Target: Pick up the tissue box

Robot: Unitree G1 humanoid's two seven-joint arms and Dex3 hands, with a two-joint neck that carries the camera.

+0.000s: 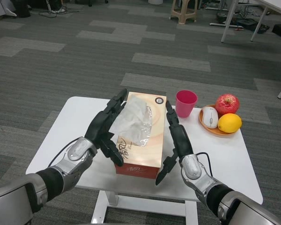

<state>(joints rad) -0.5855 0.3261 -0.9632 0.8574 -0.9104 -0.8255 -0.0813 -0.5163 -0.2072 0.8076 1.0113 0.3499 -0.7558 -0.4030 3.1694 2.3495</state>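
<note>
The orange tissue box (152, 123), with a white tissue sticking out of its top, lies lengthwise in the middle of the white table (75, 117). My left hand (105, 129) presses flat against the box's left side, and its thumb points down by the near end. My right hand (177, 138) lies along the right side with its fingers stretched toward the far end and its thumb pointing down by the near corner. The box is clamped between both hands. Its underside is hidden, and I cannot tell whether it is off the table.
A pink cup (185, 103) stands just right of the box's far end. In front of it to the right, an orange plate (215, 130) carries a red apple (227, 103), a lemon (229, 123) and a white mouse-shaped thing (209, 116). Grey carpet surrounds the table.
</note>
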